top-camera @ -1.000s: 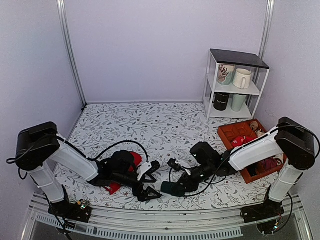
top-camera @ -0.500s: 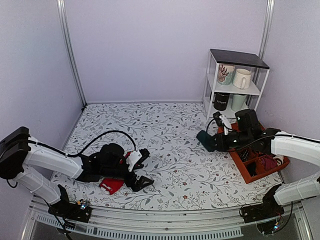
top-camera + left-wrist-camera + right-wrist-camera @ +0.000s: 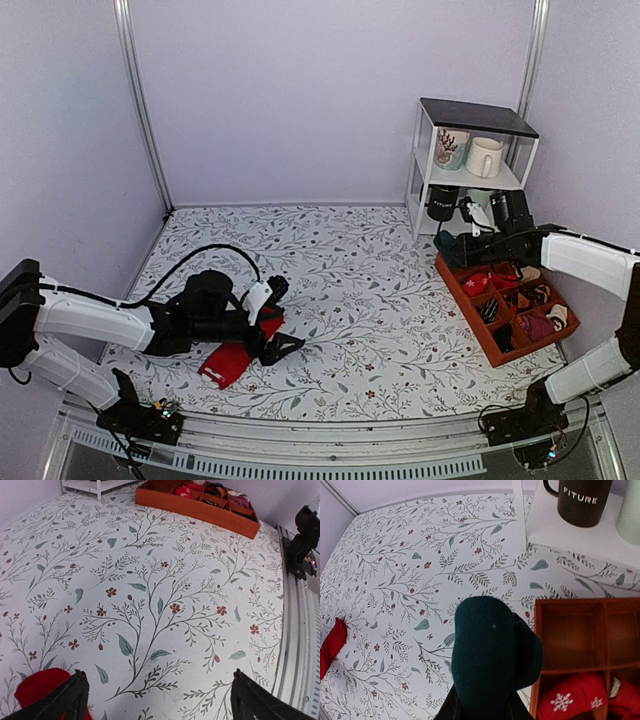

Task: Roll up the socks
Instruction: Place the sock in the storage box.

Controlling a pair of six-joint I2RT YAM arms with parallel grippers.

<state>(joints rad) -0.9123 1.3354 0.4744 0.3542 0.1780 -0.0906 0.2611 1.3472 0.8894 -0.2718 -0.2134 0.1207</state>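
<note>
Top external: my right gripper (image 3: 462, 240) pinches the teal sock (image 3: 447, 243) at mid right of frame, by the orange tray's (image 3: 468, 305) upper-left corner. My left gripper (image 3: 281, 318) is spread wide at lower left, with the red sock (image 3: 224, 364) lying just beside it.

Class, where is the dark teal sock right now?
Right side of the top view: the dark teal sock hangs in the right gripper above the far corner of the orange tray, just before the white shelf.
</note>
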